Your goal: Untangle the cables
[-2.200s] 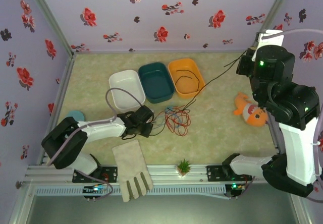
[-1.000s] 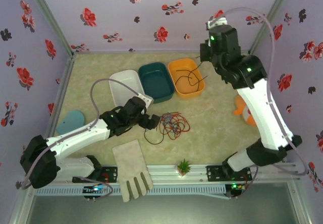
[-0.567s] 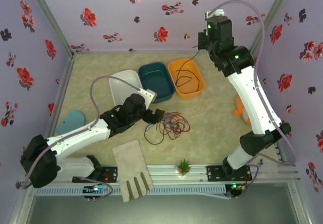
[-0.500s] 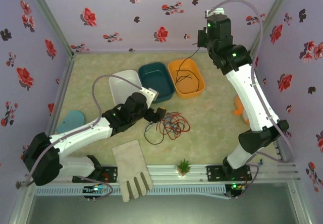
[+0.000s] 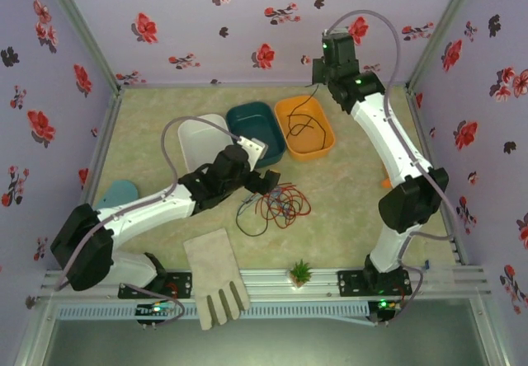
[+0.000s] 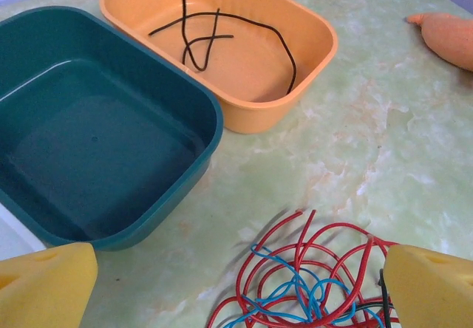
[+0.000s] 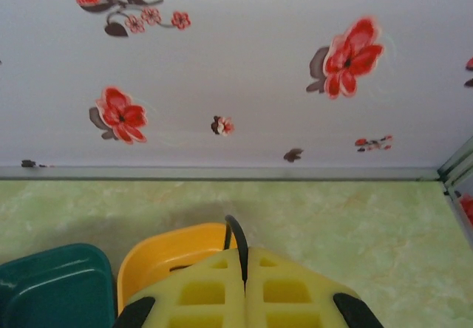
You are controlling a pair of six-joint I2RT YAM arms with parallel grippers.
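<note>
Red cable and blue cable: thin wires in loose overlapping coils, intertwined, lying flat on the bench near the orange tray. Black cable: loose crossing loops inside that tray, with one strand rising out to the right gripper, pinched between its closed jaws.

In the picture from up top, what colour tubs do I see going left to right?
white tub → dark teal tub → orange tub, which has a black cable in it
</note>
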